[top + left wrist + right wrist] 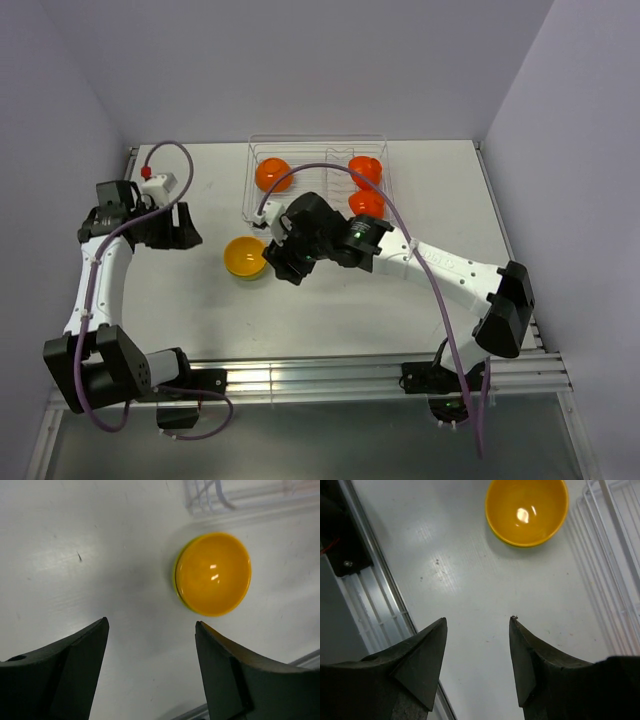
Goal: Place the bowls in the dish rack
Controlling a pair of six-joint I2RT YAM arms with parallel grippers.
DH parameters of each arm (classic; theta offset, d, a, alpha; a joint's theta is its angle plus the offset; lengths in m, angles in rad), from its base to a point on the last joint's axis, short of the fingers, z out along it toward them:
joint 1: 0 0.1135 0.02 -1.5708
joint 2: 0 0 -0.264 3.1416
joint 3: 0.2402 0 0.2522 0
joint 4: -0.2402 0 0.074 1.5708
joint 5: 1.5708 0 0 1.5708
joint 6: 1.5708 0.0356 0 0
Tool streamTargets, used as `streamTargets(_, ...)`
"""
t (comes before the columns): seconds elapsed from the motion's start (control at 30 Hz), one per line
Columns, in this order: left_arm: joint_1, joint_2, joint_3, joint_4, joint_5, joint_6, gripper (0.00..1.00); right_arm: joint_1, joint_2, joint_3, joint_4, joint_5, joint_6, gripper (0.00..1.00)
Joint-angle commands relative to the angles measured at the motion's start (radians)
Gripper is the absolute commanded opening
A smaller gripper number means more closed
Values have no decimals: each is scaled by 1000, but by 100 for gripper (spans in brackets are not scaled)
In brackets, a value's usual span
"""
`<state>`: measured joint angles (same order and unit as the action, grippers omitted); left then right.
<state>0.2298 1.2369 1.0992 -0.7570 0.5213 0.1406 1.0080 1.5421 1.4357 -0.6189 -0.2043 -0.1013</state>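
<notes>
The right end effector [477, 620] stood spread and empty, well above bare bench [350, 310]. The yellow bowl [526, 510] lay just ahead of its fingertips. In the overhead view this end effector [278, 262] sat just right of the bowl [245, 257]. To one side of it ran the bench's metal edge rail [375, 595], and to the other the clear ribs of the dish rack [615, 555]. Open surface lay between the two.

The left end effector [151, 622] was also spread and held nothing. It was well apart from the yellow bowl [212, 574], with free bench between them.

The bowl rested on the bench, mouth up, near the rack's near-left corner and outside it. Being round, it had no long axis. The dish rack [318, 150] lay at the far edge, its long side running left to right. Inside it were an orange bowl [273, 175] at the left, a red-orange bowl [366, 168] at the right, and a second red-orange bowl [366, 203] just in front of that one.
</notes>
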Motion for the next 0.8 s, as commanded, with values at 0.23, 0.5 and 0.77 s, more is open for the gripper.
streamTargets(0.23,-173,44,-174,209,-75,-22,68,-31,-120,-130,41,109,-17,61)
streamTargets(0.5,-300,163,-153,321,-216,-95,63,-146,-168,-152,15,27,17,63)
streamTargets(0.77,-331,211,-139,343,-256,-96,56,-236,-189,-159,2,-3,20,64)
